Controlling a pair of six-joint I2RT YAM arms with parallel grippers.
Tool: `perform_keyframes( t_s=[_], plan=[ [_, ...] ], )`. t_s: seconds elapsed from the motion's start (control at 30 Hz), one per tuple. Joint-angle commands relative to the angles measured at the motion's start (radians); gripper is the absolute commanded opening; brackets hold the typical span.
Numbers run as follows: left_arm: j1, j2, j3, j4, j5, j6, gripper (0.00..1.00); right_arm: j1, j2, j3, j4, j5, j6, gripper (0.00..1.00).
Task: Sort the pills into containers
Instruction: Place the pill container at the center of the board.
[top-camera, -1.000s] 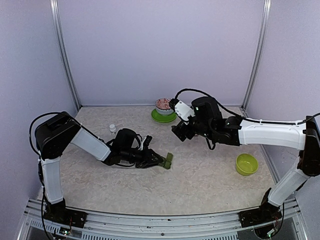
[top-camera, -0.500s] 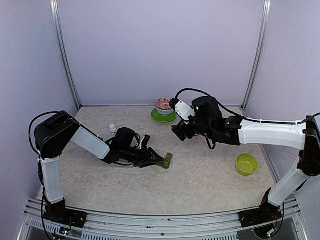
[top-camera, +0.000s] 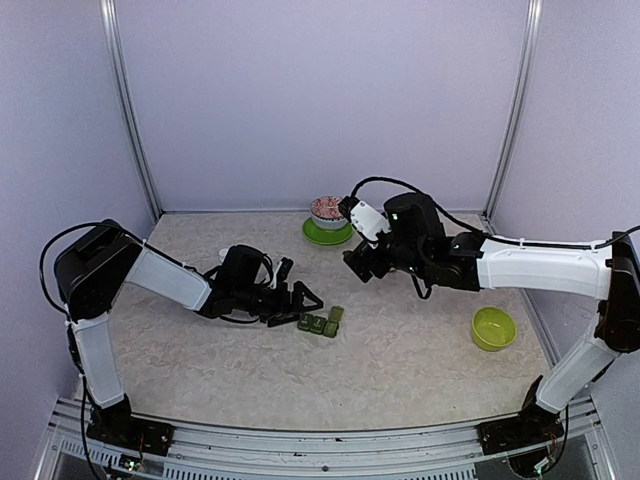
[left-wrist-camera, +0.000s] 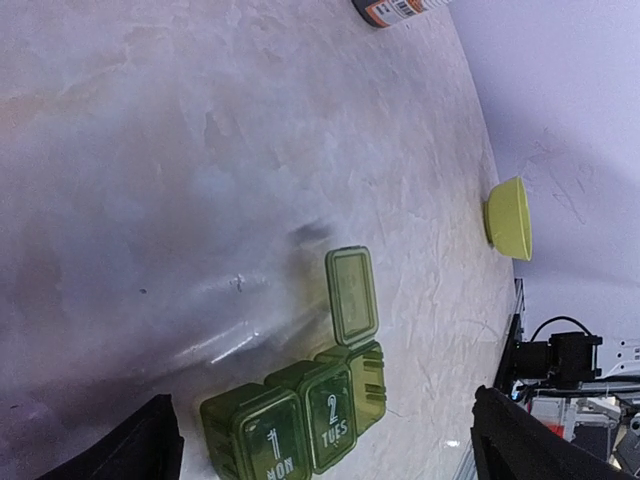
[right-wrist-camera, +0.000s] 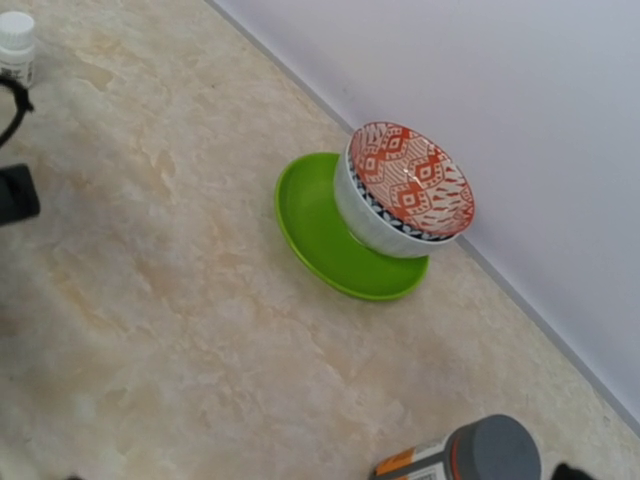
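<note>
The containers (top-camera: 320, 322) are a dark green strip of three joined boxes resting on the table. In the left wrist view the containers (left-wrist-camera: 300, 415) show lids marked 1 MON and 2 TUES, and the third lid (left-wrist-camera: 352, 295) is flipped open. My left gripper (top-camera: 298, 300) is open just left of the strip; in its own view the left gripper (left-wrist-camera: 322, 400) has its fingers wide on either side, touching nothing. My right gripper (top-camera: 358, 265) hovers open over the table's middle back. No pills show in any view.
A grey-capped bottle with an orange label (right-wrist-camera: 470, 455) lies by my right gripper's fingers. A small white-capped bottle (right-wrist-camera: 15, 40) stands behind my left arm. A patterned bowl (top-camera: 327, 210) on a green plate (right-wrist-camera: 320, 235) sits at the back wall. A lime-green bowl (top-camera: 493, 328) is at right.
My left gripper has opened, let go of the container strip and drawn back to the left. The strip, held tilted before, now lies flat on the table. The right arm has not moved.
</note>
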Motion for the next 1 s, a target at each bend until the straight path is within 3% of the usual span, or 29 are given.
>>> perform_keyframes(
  t_s=[0.0, 0.53, 0.73, 0.97],
  plan=[
    [0.012, -0.037, -0.014, -0.041, -0.04, 0.025, 0.99, -0.011, -0.035, -0.012, 0.017, 0.004, 0.011, 1.0],
    [0.073, -0.199, 0.005, -0.221, -0.202, 0.16, 0.99, -0.056, -0.094, -0.06, 0.04, 0.001, 0.08, 1.0],
    [0.105, -0.274, 0.073, -0.362, -0.374, 0.247, 0.99, -0.055, -0.099, -0.068, 0.044, -0.013, 0.087, 1.0],
    [0.126, -0.375, 0.097, -0.397, -0.569, 0.357, 0.99, -0.055, -0.109, -0.093, 0.064, -0.019, 0.09, 1.0]
  ],
)
